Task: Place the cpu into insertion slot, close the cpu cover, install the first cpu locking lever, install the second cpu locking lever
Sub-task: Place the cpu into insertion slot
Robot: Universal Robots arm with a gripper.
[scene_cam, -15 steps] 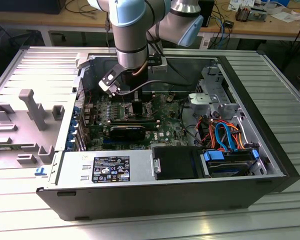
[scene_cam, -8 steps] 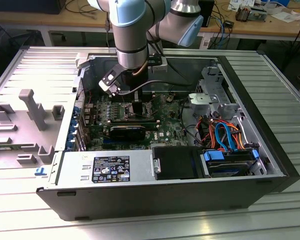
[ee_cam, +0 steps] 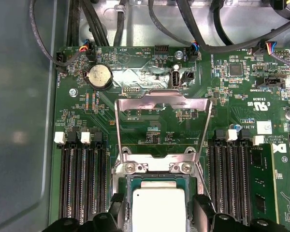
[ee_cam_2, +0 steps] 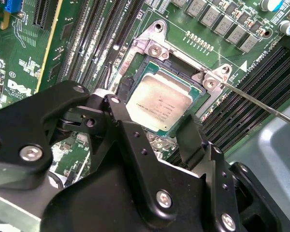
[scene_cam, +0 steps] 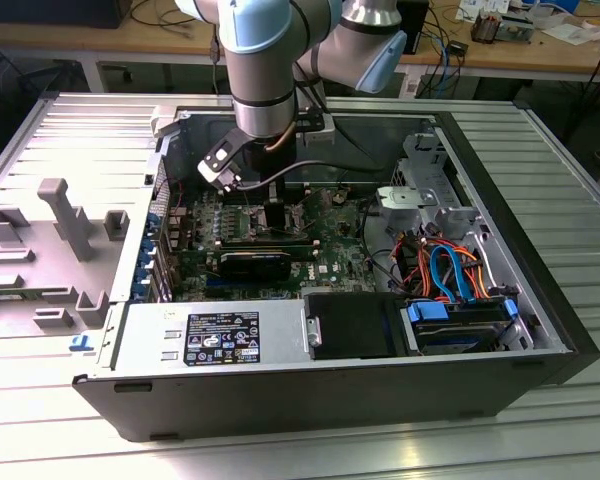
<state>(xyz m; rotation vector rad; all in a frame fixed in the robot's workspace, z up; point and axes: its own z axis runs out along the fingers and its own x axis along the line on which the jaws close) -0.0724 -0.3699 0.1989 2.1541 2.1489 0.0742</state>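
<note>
The cpu (ee_cam_2: 159,99), a flat silvery square, lies level inside the insertion slot (ee_cam_2: 154,46) on the green board. My gripper (ee_cam_2: 155,110) hangs straight over it, with one black finger (ee_cam_2: 122,92) on each side of the chip. A thin strip of socket edge shows between chip and fingers in the first wrist view, so the gripper (ee_cam: 160,200) reads as open. The cpu cover (ee_cam: 162,100) stands swung up and away from the slot, its window showing the board behind. A thin locking lever rod (ee_cam_2: 261,104) sticks out beside the socket. In the exterior view the gripper (scene_cam: 270,208) reaches down into the case.
Long black memory slots (ee_cam: 82,183) flank the socket on both sides. A coin battery (ee_cam: 100,76) and cable bundles (ee_cam: 183,29) lie beyond the raised cover. The case holds a black drive box (scene_cam: 350,325) and a power supply (scene_cam: 210,335) along the front.
</note>
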